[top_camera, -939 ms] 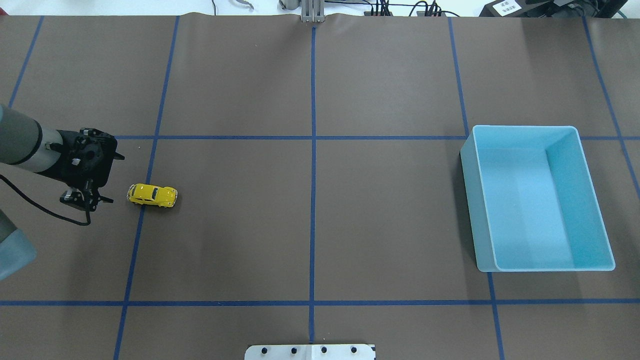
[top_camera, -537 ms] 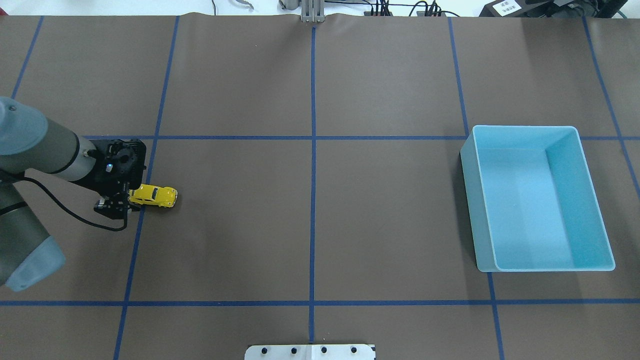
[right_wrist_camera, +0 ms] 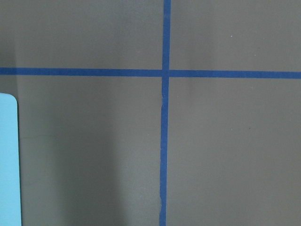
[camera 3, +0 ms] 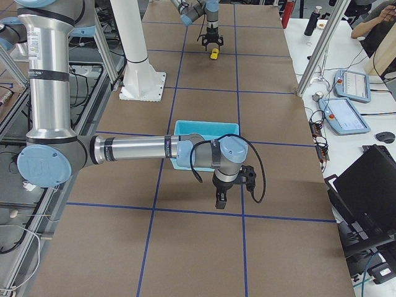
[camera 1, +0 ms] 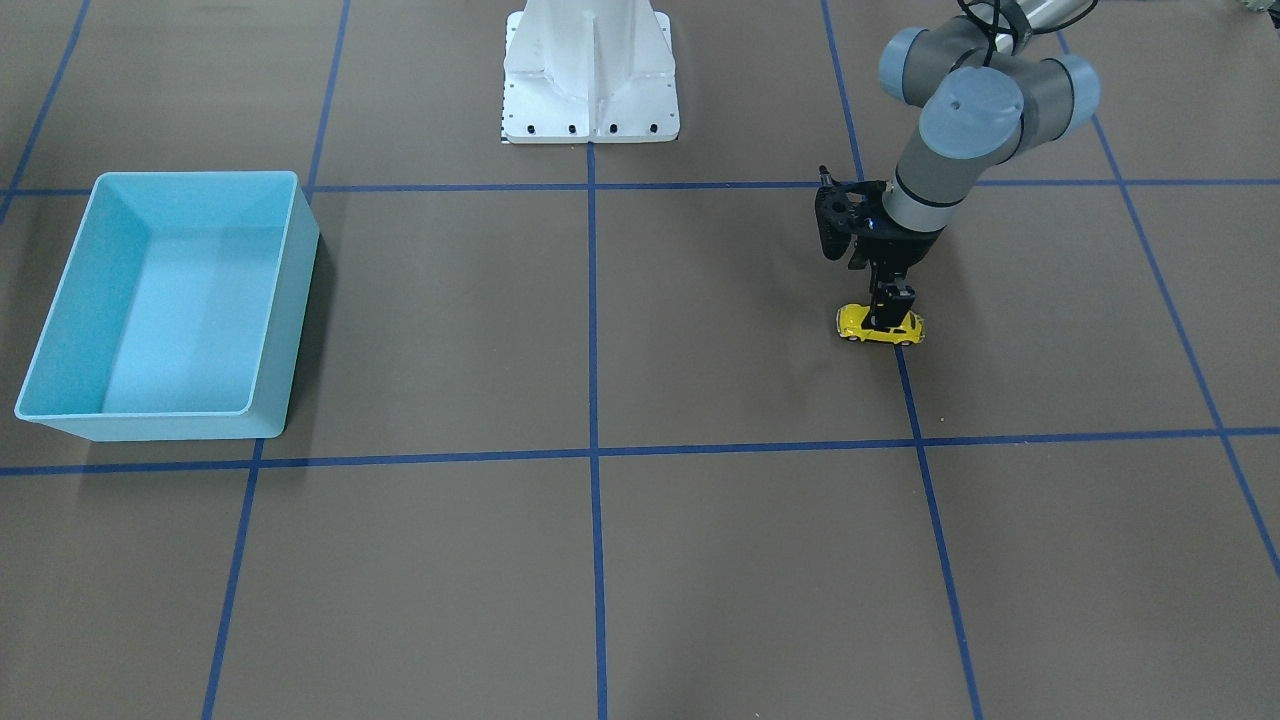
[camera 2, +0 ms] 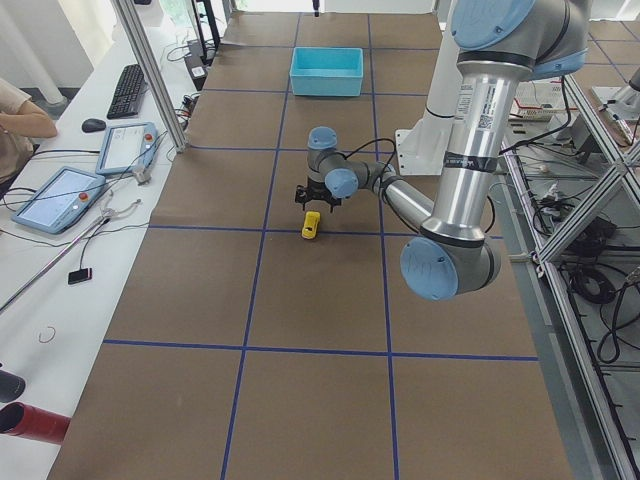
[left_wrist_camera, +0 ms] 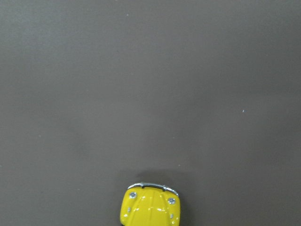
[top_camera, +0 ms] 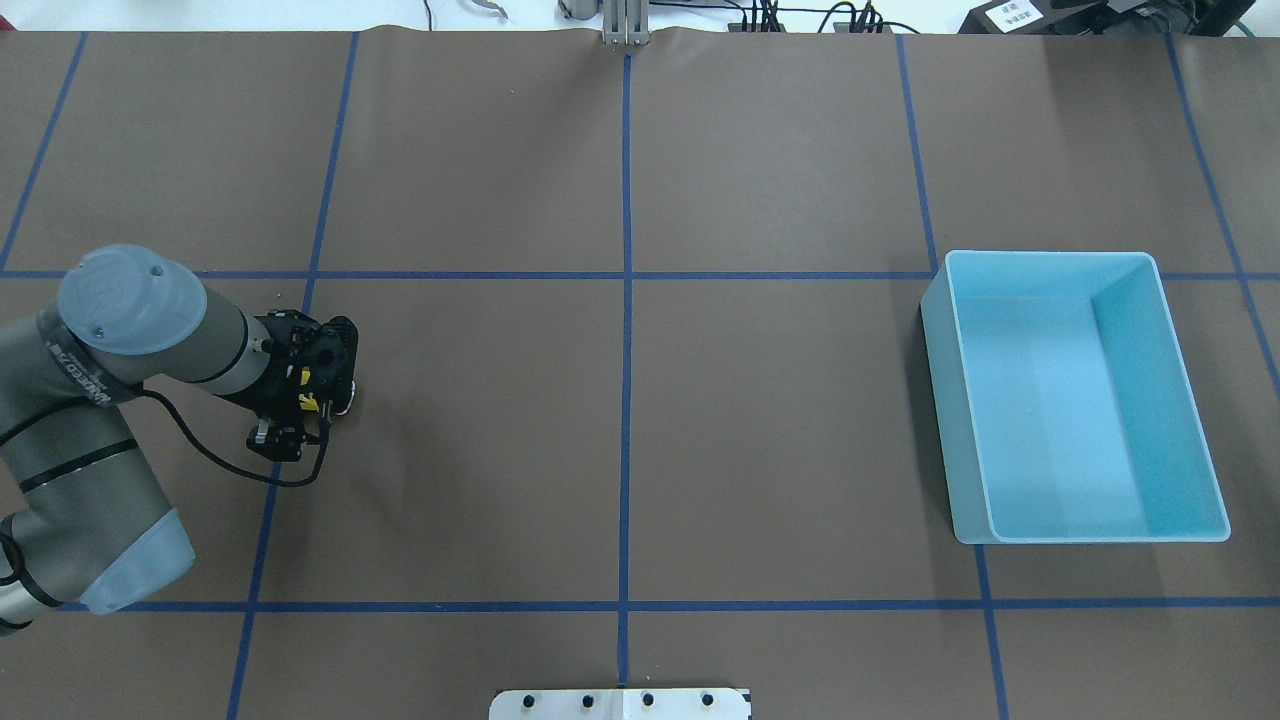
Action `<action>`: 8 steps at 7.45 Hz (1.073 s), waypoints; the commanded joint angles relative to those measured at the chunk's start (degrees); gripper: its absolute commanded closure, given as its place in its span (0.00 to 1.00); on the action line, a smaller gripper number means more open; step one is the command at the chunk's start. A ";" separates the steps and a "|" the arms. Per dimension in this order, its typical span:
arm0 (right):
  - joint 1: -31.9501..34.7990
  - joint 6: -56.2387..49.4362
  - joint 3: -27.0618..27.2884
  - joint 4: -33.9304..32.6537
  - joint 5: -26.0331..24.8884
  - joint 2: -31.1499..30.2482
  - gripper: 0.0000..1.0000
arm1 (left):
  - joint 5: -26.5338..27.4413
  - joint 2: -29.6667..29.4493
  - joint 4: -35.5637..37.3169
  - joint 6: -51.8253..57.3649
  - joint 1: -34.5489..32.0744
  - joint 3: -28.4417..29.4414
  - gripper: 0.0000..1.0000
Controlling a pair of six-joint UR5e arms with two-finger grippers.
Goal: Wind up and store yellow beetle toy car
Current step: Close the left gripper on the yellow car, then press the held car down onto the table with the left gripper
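Observation:
The yellow beetle toy car (camera 1: 880, 326) stands on its wheels on the brown table, across a blue tape line. My left gripper (camera 1: 890, 303) points down just above its roof and looks open, with the fingers splayed and empty. In the overhead view the left gripper (top_camera: 312, 390) covers most of the car (top_camera: 309, 403). The left wrist view shows only the car's bonnet (left_wrist_camera: 149, 209) at the bottom edge. The blue bin (top_camera: 940, 400) stands empty far to the right. My right gripper (camera 3: 218, 199) shows only in the exterior right view, near the bin (camera 3: 204, 127); it is open.
The white robot base plate (camera 1: 590, 100) is at the table's robot-side edge. Blue tape lines (top_camera: 626, 300) divide the brown mat into squares. The right wrist view shows a tape crossing (right_wrist_camera: 164, 73) and a bin corner (right_wrist_camera: 8, 160).
My left arm has swung to the right, from left of the car to directly over it. The car and the bin have not moved.

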 commanded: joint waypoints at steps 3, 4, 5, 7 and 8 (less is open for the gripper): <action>0.01 0.00 0.00 0.00 0.00 0.00 0.00 | 4.10 -0.26 1.60 0.19 1.47 0.18 0.00; 0.01 0.00 0.00 0.00 0.00 0.00 0.00 | 4.89 -0.26 1.42 0.19 1.47 0.27 0.00; 0.01 0.00 0.00 0.00 0.00 0.09 0.00 | 4.98 -0.43 1.25 0.19 1.47 0.44 0.00; 0.01 0.00 0.44 0.00 0.09 -0.09 0.00 | 4.81 -0.43 0.63 0.01 1.47 1.14 0.00; 0.09 0.00 0.44 -0.09 0.09 -0.09 0.00 | 4.72 -0.43 0.46 0.19 1.47 1.23 0.00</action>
